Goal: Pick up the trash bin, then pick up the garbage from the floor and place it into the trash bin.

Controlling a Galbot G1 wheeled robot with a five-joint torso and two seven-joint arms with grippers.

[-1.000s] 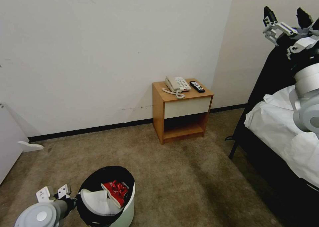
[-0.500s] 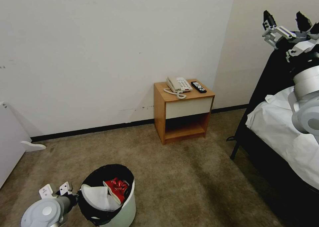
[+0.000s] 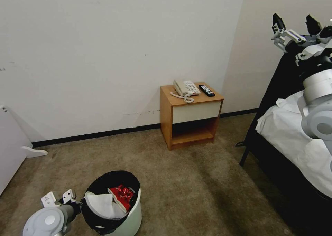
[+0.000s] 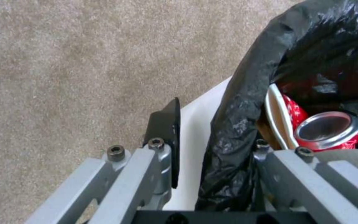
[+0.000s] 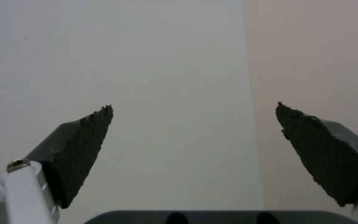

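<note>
Head view: the small round white plastic trash bin (image 3: 129,215), lined with a glossy black bag, sits at the near left above short-piled beige carpet (image 3: 186,187), straddled at its rim by the left gripper (image 3: 80,205). Inside lie a white slipper (image 3: 103,205) and red packet (image 3: 121,195). Open carpet stretches to the far wooden nightstand (image 3: 188,116).

Left wrist view: the fingers (image 4: 166,137) straddle the bagged rim beside a red can (image 4: 330,130).

Right wrist view: the right gripper (image 5: 193,130), raised at the far right, is spread wide and empty against the smooth wall.
</note>
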